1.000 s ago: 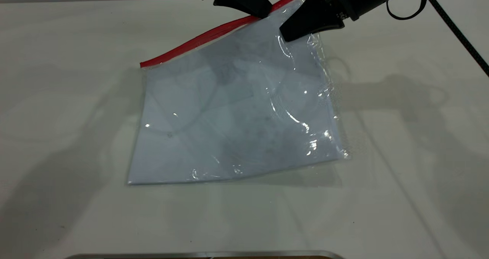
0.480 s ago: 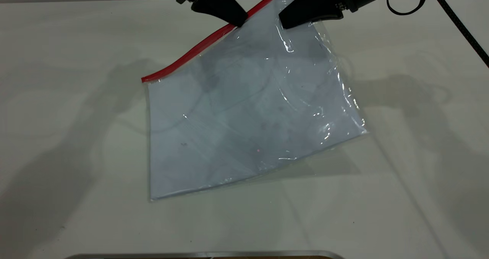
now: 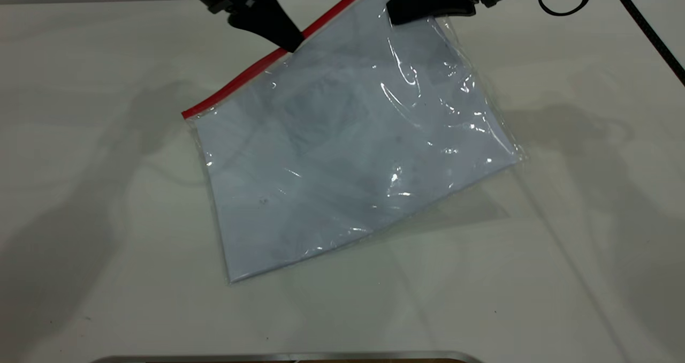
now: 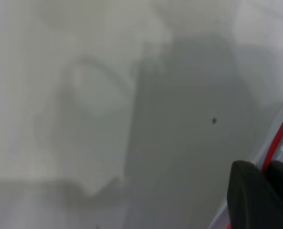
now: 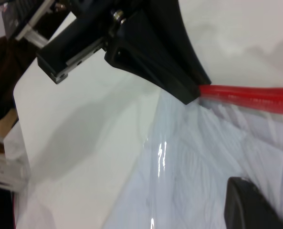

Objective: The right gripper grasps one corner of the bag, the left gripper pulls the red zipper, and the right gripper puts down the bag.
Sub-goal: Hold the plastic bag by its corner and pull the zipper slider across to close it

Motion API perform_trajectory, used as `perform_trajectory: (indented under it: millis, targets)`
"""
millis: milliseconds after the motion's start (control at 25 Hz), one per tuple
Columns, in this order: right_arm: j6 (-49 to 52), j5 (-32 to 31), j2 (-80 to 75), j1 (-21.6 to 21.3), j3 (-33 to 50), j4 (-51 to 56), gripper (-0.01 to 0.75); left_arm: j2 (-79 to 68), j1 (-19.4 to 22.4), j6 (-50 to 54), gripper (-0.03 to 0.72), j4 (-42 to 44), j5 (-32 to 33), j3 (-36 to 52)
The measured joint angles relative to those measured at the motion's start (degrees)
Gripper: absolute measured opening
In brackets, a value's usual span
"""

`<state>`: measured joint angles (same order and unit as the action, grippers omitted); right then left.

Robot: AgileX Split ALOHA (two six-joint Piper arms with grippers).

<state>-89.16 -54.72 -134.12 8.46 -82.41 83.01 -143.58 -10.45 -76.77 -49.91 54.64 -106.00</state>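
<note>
While no writing reads | left tool (image 3: 291, 44) pinching red zipper (image 3: 235, 84); right tool (image 3: 393, 15) pinching bag (image 3: 342, 154)

White table with a clear bag partly resting on it.

The table (image 3: 107, 218) is plain, pale and matte, crossed by soft grey shadows, with a few tiny dark specks on its surface. The bag (image 3: 342, 154), a clear plastic pouch with white sheets inside, touches the table at its near corner, while its upper end tilts up off the surface. A thin metallic rim (image 3: 289, 356) runs along the table's near edge.
</note>
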Motion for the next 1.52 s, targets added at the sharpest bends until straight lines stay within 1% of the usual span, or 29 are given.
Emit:
perform_trajectory:
  millis: [280, 600, 960, 1280, 1400, 1520]
  targets:
    - [-0.47, 0.16, 0.0, -1.14, 0.0, 3.15, 0.034, -0.6, 2.07, 3.27, 0.063, 5.0, -0.17, 0.0]
    - [-0.85, 0.22, 0.0, -3.43, 0.0, 4.63, 0.034, -1.88, 3.49, 8.72, 0.064, 16.17, -0.19, 0.0]
    - [-1.96, 1.16, 0.0, -3.45, 0.0, 5.01, 0.034, -1.88, 4.08, 14.43, 0.07, 24.35, 0.09, 0.0]
    - [-2.83, 1.82, 0.0, -3.45, 0.0, 4.9, 0.034, -1.88, 4.08, 16.77, 0.079, 24.65, 0.62, 0.0]
    - [-3.7, 4.35, 0.0, -3.45, 0.0, 4.01, 0.037, -1.88, 4.08, 16.96, 0.092, 22.44, -0.05, 0.0]
    - [-3.96, 8.16, -0.38, -3.73, -0.06, 2.64, 0.041, -1.57, 4.28, 16.96, 0.143, 19.19, -2.13, 0.0]
